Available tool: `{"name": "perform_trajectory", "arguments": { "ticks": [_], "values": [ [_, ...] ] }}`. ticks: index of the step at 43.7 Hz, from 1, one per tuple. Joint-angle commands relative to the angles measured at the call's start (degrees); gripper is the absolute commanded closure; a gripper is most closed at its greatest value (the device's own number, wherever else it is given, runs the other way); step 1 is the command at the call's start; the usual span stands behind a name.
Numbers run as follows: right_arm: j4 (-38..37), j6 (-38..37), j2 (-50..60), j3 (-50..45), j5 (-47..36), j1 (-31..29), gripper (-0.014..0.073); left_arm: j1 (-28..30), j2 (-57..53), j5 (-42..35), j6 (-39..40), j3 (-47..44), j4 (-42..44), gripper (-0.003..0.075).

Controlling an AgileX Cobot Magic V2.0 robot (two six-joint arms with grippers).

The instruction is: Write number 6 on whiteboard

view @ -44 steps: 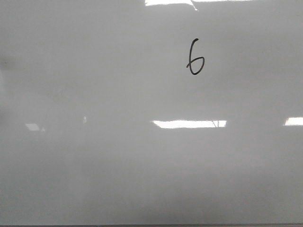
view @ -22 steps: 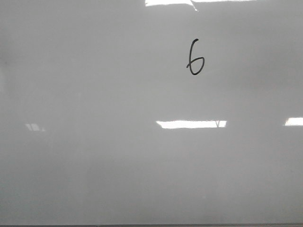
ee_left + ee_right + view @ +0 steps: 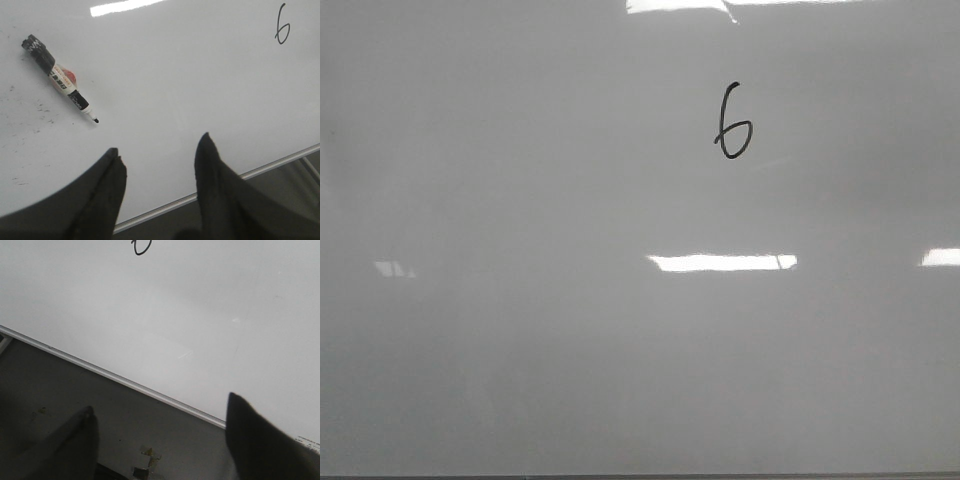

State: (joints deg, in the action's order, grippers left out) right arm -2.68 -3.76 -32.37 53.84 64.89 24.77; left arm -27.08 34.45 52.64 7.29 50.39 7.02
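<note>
Grey-white and shiny, the whiteboard (image 3: 520, 330) fills almost the whole front view. Bright white patches of light sit on it at the top edge, in the middle and at the right edge. The number 6 (image 3: 732, 122) is drawn in thin black ink in the upper right part of the frame. A thin dark line along the bottom is the board's lower edge. No arm or gripper shows in this view.

From the left wrist view, the left gripper (image 3: 157, 152) is at the bottom of the frame. Its two dark fingers (image 3: 107, 185) are spread wide apart, with nothing between them and nothing touching them. A marker pen (image 3: 59, 77) lies across a small red object on the board in the upper left of the frame, well apart from the fingers, with its cap off and its black tip pointing down and right. Only this view shows the pen. Small dark specks dot the board at the left. The 6 sits in the upper right corner.

From the right wrist view, the right gripper (image 3: 160, 415) also has its fingers (image 3: 255, 440) spread wide and holds nothing. The board's metal edge (image 3: 115, 377) runs slantwise across the frame. Below it is a dark grey floor or tabletop; I cannot tell which. Only the loop of the 6 shows at the top edge; the rest is cut off.
</note>
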Motion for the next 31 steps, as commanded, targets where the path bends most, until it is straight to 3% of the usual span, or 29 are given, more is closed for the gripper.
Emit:
{"name": "perform_trajectory", "arguments": {
  "ticks": [1,9,31],
  "values": [
    [-0.7,0.1,-0.3,1.1,-4.1,-0.3,0.0286,-0.5,0.1,-3.5,-0.7,1.3,0.7,0.0553],
    [-0.7,0.1,-0.3,1.1,-4.1,-0.3,0.0659,-0.5,0.1,-3.6,-1.4,1.3,0.8,0.0741],
    [-0.7,0.1,-0.3,1.1,-5.6,-0.3,0.0661,-0.5,0.1,-4.4,-1.4,1.3,1.2,0.0741]
  ]
}}
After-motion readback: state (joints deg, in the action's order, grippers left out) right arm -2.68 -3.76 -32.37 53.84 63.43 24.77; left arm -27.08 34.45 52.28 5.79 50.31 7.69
